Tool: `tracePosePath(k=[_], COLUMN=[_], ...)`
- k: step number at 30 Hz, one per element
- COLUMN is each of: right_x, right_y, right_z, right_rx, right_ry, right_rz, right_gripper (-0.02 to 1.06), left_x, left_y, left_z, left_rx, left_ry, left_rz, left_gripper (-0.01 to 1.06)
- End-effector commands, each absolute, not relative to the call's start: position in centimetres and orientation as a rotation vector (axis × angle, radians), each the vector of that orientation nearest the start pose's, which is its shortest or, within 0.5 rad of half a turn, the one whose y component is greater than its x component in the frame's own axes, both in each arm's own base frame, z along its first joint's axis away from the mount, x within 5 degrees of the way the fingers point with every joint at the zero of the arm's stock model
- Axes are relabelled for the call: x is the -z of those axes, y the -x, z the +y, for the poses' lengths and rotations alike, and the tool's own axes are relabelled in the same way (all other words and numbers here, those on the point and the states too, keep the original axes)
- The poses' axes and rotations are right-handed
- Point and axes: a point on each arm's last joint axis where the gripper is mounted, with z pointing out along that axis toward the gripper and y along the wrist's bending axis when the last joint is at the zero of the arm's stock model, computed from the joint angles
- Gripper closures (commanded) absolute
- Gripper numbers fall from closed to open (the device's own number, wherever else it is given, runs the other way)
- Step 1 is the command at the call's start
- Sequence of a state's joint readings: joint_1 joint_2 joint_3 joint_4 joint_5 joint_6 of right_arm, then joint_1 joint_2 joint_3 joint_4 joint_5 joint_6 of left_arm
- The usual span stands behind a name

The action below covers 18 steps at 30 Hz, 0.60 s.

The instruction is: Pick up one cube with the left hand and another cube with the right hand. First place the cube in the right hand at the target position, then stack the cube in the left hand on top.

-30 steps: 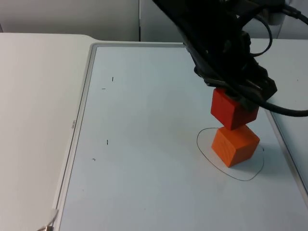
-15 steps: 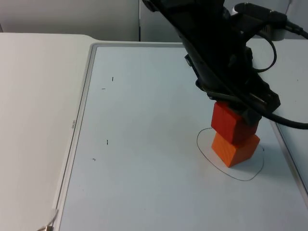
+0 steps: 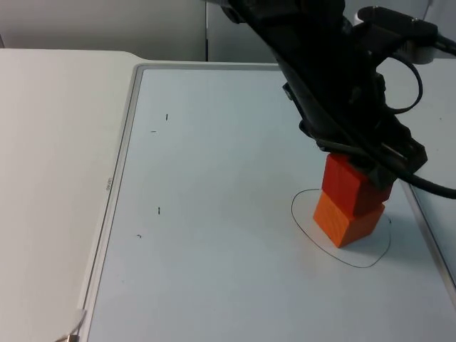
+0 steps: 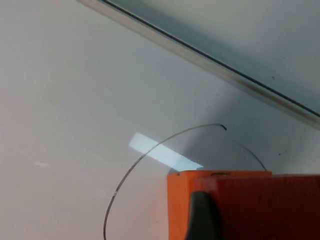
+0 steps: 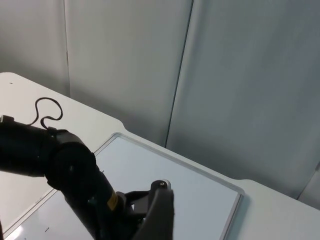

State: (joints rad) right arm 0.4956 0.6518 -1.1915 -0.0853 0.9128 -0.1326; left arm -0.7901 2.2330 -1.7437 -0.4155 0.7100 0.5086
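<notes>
Left gripper [image 3: 360, 160] clamped on red cube [image 3: 349, 184], set on orange cube [image 3: 345, 219] inside the drawn circle [image 3: 340, 226].
Going left to right: white table [image 3: 50, 178], then glossy whiteboard mat [image 3: 214, 214] with tiny pen marks, then the stack at the mat's right side. Arm hides the red cube's top; gripper fingers mostly hidden there. Left wrist view: dark fingertip [image 4: 200, 217] against the red cube's matte face, orange cube edge beside it, circle cut off. Right gripper: part open, empty.
</notes>
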Motion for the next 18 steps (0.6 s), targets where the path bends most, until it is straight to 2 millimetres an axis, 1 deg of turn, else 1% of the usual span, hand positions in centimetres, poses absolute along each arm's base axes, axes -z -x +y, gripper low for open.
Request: tracePosePath(k=[1,7,17,18], right_x=[-46.41,-46.41,-46.42,-46.42], right_y=[-7.1,-7.12,-7.12,-7.12], right_z=[3.08,3.06,3.04,3.04], right_rx=[-0.144,-0.14,-0.136,-0.136], right_ry=[0.574,0.574,0.577,0.577], right_rz=[1.757,1.757,1.756,1.756], right_gripper=[0.25,0.25,0.25,0.25], left_x=[-16.44,-15.72,-15.75,-15.75], left_y=[-32.35,-32.39,-32.36,-32.36], left_z=[-36.51,-36.55,-36.59,-36.59], left_rx=[0.538,0.533,0.549,0.549], left_ry=[-1.353,-1.359,-1.334,-1.332], left_rz=[2.321,2.334,2.351,2.353], left_gripper=[0.85,0.85,0.84,0.83])
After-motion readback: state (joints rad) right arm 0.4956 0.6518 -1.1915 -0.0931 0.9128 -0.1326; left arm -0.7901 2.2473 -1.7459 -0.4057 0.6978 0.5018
